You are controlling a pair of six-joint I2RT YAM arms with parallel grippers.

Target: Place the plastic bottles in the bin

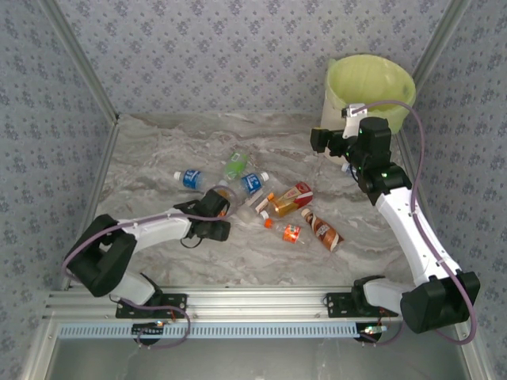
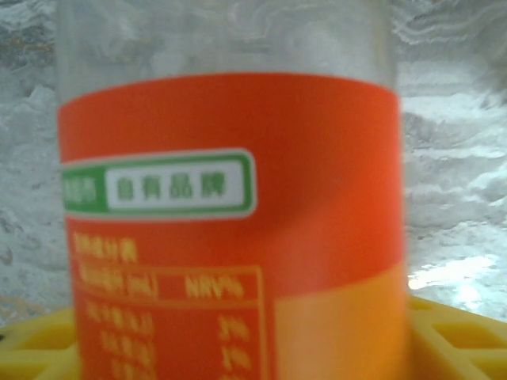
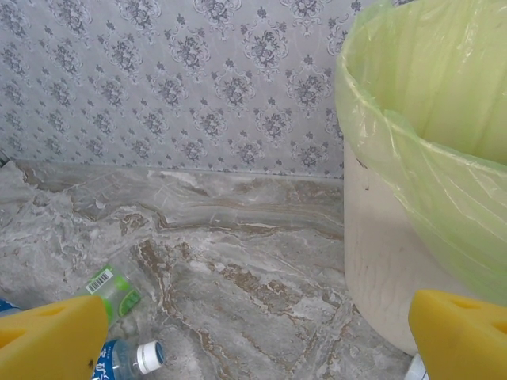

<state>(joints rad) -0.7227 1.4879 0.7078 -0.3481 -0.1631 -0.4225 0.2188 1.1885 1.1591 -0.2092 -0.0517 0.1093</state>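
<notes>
Hovering over marbled tabletop [image 1: 150, 150] within patterned walls [image 1: 198, 47], right pincer [image 3: 257, 336] gapes; left pincer [image 1: 218, 202] partly open.

Plastic bottles [image 1: 235, 165]: eight counted lying on the desk [image 1: 238, 265], seen from above
Blue-label bottles [image 1: 188, 179]: two, both white-capped
Green-label bottle [image 1: 235, 165]: one
Orange-label bottles [image 1: 290, 233]: two, one loose and one, the near orange bottle [image 1: 223, 198], between the jaws of the left arm [image 1: 150, 228]
Red-label bottle [image 1: 293, 195]: one
Brown-and-white-label bottle [image 1: 323, 231]: one
Clear bottle, label unclear: one
Doubtful: one small blue-and-white shape [image 1: 348, 167] under the right arm [image 1: 412, 222], too hidden to count as a bottle
Bin [image 1: 331, 111]: one, with one yellow-green liner bag [image 1: 372, 79]
Arms: two
Desk: one
</notes>
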